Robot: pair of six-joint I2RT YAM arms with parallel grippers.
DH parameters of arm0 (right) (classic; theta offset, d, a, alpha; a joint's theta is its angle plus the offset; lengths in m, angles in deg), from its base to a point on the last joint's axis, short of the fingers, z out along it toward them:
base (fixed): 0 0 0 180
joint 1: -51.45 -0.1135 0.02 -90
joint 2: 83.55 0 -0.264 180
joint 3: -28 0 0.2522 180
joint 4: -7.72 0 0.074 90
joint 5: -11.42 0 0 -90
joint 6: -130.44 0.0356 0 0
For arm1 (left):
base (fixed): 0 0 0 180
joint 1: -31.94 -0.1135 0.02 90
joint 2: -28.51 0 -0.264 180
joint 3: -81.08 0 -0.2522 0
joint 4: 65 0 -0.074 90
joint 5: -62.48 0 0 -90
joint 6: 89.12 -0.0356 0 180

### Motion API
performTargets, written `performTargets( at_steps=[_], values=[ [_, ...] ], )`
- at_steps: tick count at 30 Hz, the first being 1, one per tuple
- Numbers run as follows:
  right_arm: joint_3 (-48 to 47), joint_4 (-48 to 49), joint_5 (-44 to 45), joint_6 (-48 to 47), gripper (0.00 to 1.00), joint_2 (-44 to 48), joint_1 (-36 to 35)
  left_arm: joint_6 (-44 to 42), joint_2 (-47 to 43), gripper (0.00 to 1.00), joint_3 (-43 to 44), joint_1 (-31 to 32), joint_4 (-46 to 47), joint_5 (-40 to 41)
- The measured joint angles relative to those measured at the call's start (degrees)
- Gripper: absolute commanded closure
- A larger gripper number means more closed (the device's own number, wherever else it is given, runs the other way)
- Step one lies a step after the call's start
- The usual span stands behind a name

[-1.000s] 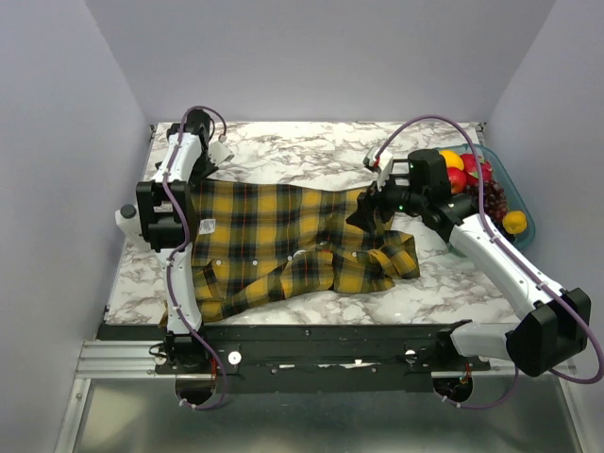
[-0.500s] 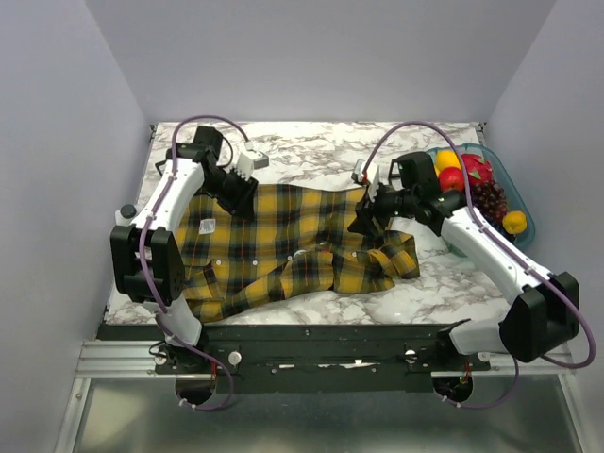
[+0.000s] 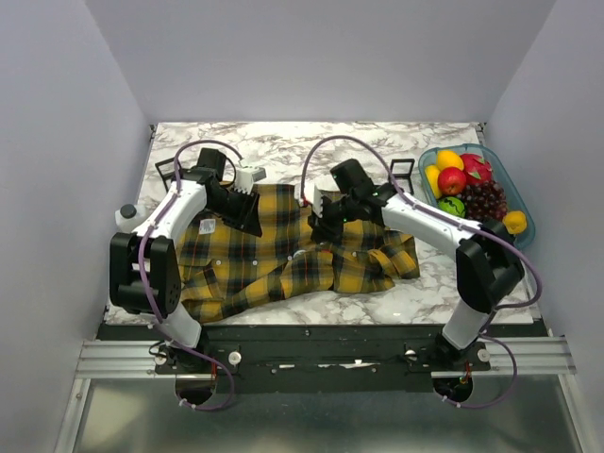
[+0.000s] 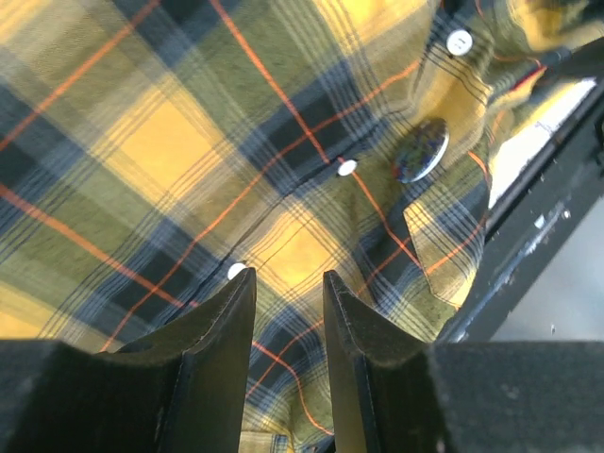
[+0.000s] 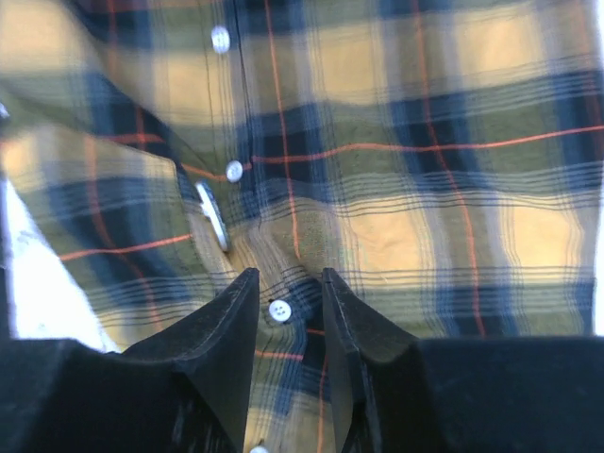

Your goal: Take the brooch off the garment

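brooch point(image 4: 422, 149) sits pinned to the garment point(image 4: 189, 142), upper right of the left wrist view; left jaws and right jaws hover narrowly spread, empty; nothing gripped yet, removal all ahead

A robot test booth — plain grey walls point(image 3: 311, 57) boxing a marble-print table point(image 3: 311, 142) with a metal mounting rail point(image 3: 113, 357).

Brooch point(image 4: 422, 149) unobstructed; white button point(image 4: 347, 167) just beside.
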Motion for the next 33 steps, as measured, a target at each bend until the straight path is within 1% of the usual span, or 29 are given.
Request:
performTargets(
  at_steps=[2, 5, 10, 16, 20, 25, 33],
  values=[
    [1.22, 0.26, 2.47, -3.28, 0.54, -1.64, -1.84, 0.76, -0.52, 0.58, 0.00, -0.63, 0.31, 0.59],
    [5.66, 0.48, 5.03, -6.62, 0.50, -1.88, -4.28, 1.53, -0.85, 0.58, -0.20, -1.64, 0.94, 1.38],
    [11.10, 0.44, 7.26, -8.46, 0.49, -1.84, -7.37, 2.36, -1.36, 0.58, -1.27, -2.23, 1.38, 2.16],
    [9.09, 1.29, 8.48, -8.13, 0.48, -1.84, -7.85, 2.69, -1.49, 0.58, -1.97, -2.23, 1.33, 2.51],
    [6.49, 1.70, 7.80, -9.68, 0.48, -1.84, -7.89, 2.75, -1.46, 0.58, -1.95, -2.23, 1.36, 2.51],
    [5.79, 1.66, 6.03, -11.34, 0.50, -2.14, -8.02, 2.80, -1.27, 0.58, -1.25, -2.29, 1.33, 2.51],
    [5.07, -2.29, 3.23, -17.42, 0.51, -2.84, -8.02, 2.73, -1.22, 0.58, -1.18, -2.36, 1.07, 2.51]
  ],
)
